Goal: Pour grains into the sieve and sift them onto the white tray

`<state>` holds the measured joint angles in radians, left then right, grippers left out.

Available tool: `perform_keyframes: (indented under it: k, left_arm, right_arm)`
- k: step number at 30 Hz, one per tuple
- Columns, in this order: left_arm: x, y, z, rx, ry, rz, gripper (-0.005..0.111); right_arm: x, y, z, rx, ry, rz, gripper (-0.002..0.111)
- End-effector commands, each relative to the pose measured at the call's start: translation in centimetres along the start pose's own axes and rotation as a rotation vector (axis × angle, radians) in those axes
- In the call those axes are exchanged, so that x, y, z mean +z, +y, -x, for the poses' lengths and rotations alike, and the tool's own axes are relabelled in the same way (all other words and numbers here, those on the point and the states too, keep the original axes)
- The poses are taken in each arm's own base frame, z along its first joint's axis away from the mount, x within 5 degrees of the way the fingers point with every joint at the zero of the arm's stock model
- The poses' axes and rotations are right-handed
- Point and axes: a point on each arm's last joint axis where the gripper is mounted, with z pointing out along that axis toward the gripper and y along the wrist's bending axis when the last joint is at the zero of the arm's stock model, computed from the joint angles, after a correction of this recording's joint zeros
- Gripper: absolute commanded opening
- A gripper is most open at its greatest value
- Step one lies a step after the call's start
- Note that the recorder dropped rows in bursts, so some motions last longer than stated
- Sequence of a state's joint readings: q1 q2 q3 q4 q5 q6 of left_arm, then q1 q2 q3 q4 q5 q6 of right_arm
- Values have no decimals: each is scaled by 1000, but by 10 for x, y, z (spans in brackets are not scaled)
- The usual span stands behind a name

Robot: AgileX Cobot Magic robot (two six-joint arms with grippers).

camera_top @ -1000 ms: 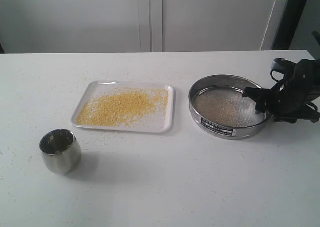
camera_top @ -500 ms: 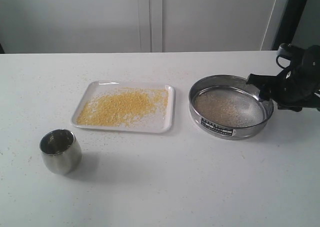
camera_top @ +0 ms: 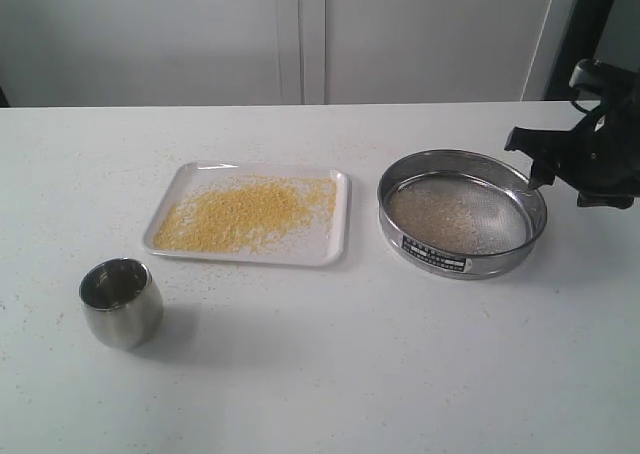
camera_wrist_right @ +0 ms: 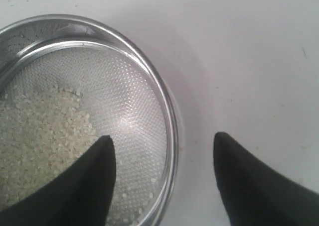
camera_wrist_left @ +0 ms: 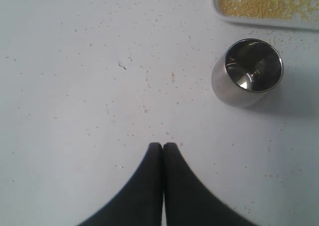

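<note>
Hanging spread wide, the right tool [camera_wrist_right: 163, 135] held nothing above the round steel mesh sieve [camera_wrist_right: 129, 96]; left tool [camera_wrist_left: 163, 146] pressed together.

Sieve [camera_top: 495, 259] label [camera_top: 434, 253] print illegible; white tray [camera_wrist_left: 259, 22] cropped.

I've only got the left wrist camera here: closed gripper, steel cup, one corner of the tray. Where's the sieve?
Observer: The sieve stands on the table, to the right of the white tray in the exterior view, apart from it.
Operator: Is the right gripper holding it?
Observer: No. It is open, with one finger over the mesh and the other outside the rim.
Operator: Anything in the sieve?
Observer: Whitish grains lie on part of its mesh.
</note>
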<state>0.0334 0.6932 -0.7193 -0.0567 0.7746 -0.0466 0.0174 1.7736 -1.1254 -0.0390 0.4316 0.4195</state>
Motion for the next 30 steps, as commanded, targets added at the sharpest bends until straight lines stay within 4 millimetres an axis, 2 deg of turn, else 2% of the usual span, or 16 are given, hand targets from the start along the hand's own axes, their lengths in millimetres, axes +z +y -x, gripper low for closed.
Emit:
perform_keyframes:
  k: [1, 6, 11, 15, 22, 27, 30]
  left_arm:
    - [-1, -1, 0, -4, -4, -4, 0]
    - [-1, -1, 0, -4, -4, -4, 0]
    - [-1, -1, 0, -4, -4, -4, 0]
    - [-1, -1, 0, -4, -4, -4, 0]
    - [-1, -1, 0, -4, -4, -4, 0]
    - [-1, -1, 0, -4, -4, -4, 0]
    - [-1, -1, 0, -4, -4, -4, 0]
  right_arm:
    - [-19, -3, 0, -72, 37, -21, 50]
    - [-37, -3, -6, -85, 105, -17, 27]
    - [-48, -1, -12, -172, 178, 17, 13]
    - [-52, 3, -21, -313, 265, 93, 0]
    - [-61, 4, -25, -357, 307, 121, 0]
    - [-77, 5, -23, -376, 276, 132, 0]
    - [-95, 6, -21, -381, 230, 141, 0]
